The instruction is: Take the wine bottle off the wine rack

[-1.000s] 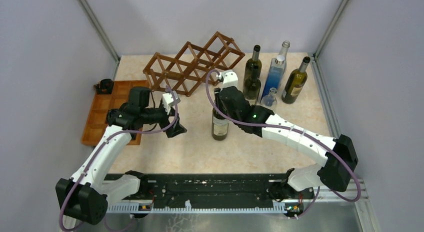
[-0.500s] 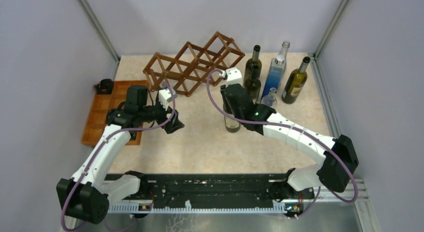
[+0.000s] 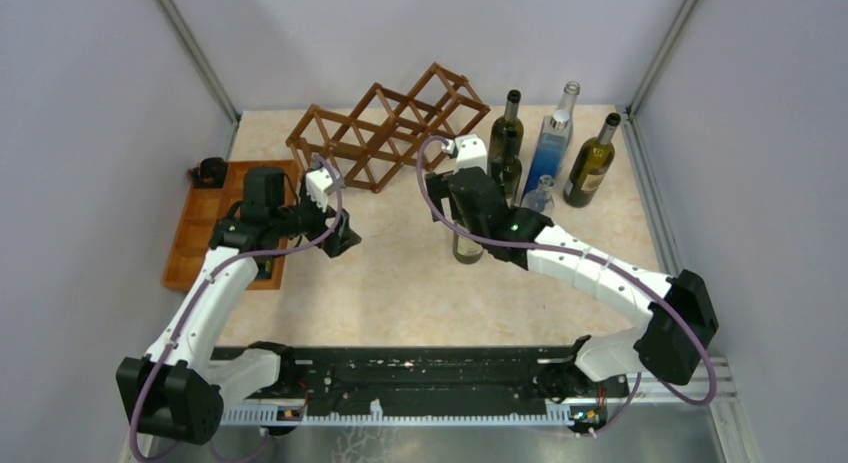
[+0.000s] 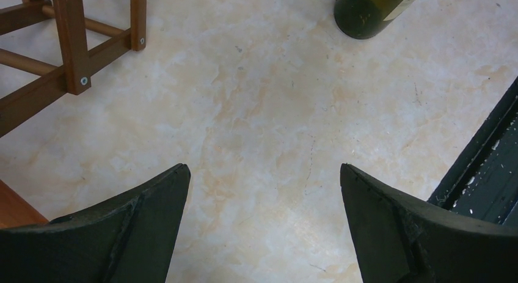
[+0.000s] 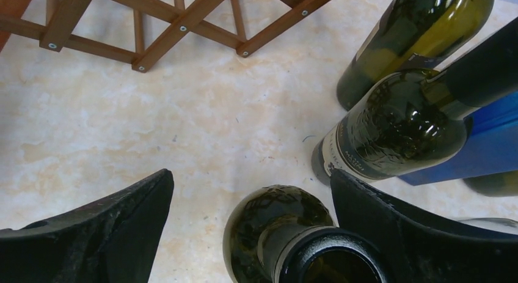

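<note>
At the far left a flat orange-brown tray [image 3: 195, 238] lies on the table [image 3: 400, 293], with a small black object [image 3: 208, 171] just past its back corner; I can't tell what that is. The left arm reaches over the tray's inner edge. The left gripper [image 4: 264, 173] hangs well above bare tabletop with its fingers spread wide, and nothing is between them. The near corner of the wine rack [image 4: 72, 38] sits just ahead of it and to one side.

The rack rests on the table towards the back, left of the middle, its diamond lattice running up to the right.

Right of the rack's front end stands the wine bottle [image 5: 269, 222], upright on the table and apart from the rack. The right gripper [image 5: 251, 173] hovers over its neck. The jaws are wide apart, one finger on each side of the open mouth, and neither is pressing on the glass. The mouth sits closer to one finger than the other; whether it brushes that one I can't tell.

Just beyond that bottle a group of others stands together:
- a dark labelled bottle [image 3: 505, 171] close by
- a taller dark green one [image 3: 506, 131] behind it
- a blue bottle [image 3: 550, 148]
- a small clear bottle [image 3: 540, 196]
- an olive-green bottle [image 3: 588, 168] farthest right
</note>
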Robot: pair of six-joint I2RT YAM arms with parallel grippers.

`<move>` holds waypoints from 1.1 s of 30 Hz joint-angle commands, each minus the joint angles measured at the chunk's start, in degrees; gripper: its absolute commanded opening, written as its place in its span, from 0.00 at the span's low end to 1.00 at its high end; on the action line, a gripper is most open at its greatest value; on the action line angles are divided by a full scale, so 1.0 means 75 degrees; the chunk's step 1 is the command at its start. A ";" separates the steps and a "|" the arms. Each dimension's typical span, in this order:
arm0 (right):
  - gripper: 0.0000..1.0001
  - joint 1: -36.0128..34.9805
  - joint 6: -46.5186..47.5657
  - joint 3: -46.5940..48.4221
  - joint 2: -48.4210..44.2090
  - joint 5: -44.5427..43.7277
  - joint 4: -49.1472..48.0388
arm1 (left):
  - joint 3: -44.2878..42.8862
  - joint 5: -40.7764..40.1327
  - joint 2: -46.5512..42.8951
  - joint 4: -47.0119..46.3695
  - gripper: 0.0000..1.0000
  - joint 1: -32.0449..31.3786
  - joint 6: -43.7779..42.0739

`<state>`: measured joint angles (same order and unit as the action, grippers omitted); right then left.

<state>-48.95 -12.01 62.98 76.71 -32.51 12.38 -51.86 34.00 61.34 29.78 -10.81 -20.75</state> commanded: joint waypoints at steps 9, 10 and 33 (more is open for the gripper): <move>0.99 0.0058 -0.0282 0.1714 -0.0689 -0.0010 0.1355 | -0.0623 -0.0142 0.0244 -0.0308 0.99 0.0402 0.0301; 0.99 0.0058 -0.0294 0.1897 -0.0746 0.0027 0.1521 | -0.0658 -0.0113 0.0263 -0.0324 0.99 0.0479 0.0311; 0.99 0.0423 -0.2059 0.0637 -0.4527 -0.1251 0.4788 | 0.0614 0.0943 0.0135 -0.1567 0.99 0.3012 -0.0530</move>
<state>-47.07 -23.38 69.38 43.38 -38.33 42.96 -50.13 38.57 63.13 22.46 11.22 -23.68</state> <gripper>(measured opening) 0.985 0.987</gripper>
